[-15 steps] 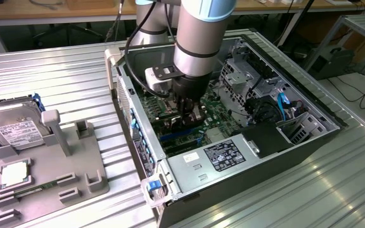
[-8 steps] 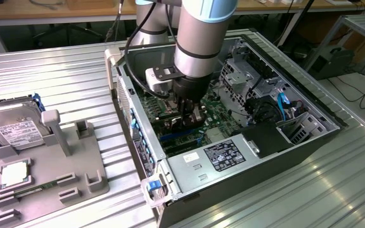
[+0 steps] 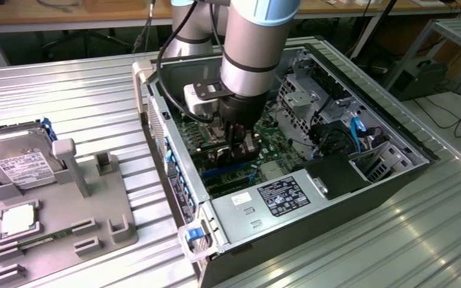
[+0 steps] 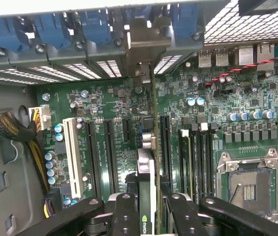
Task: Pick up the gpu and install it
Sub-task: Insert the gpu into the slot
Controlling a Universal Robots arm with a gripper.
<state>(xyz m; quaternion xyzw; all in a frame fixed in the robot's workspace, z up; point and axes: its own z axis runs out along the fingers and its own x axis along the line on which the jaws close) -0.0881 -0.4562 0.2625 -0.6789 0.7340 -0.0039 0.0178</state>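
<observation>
**Robot arm holds the gpu (image 4: 147, 172) inside an open computer case (image 3: 407, 150): pickup done, seating unconfirmed.**

The pincer (image 4: 149, 219) is clamped on the gpu's upper edge. It holds the card edge-on over the motherboard (image 4: 104, 108) expansion slots, with the metal bracket at the case's rear slot openings. The card looks thin and dark, with a green board edge. Whether it is pressed home cannot be told. At the exterior view's left, a grey holder (image 3: 94, 204) on the table (image 3: 70, 90) carries a hard drive (image 3: 18, 159).

Arm (image 3: 251, 54): fat round silver-grey tube w/ blue cap (image 3: 277, 6) up top. Black cable (image 3: 166, 43) beside it. Grey box (image 3: 202, 99) near wrist. Gripper (image 4: 149, 199) black, w/ small round screws (image 4: 125, 196).
</observation>
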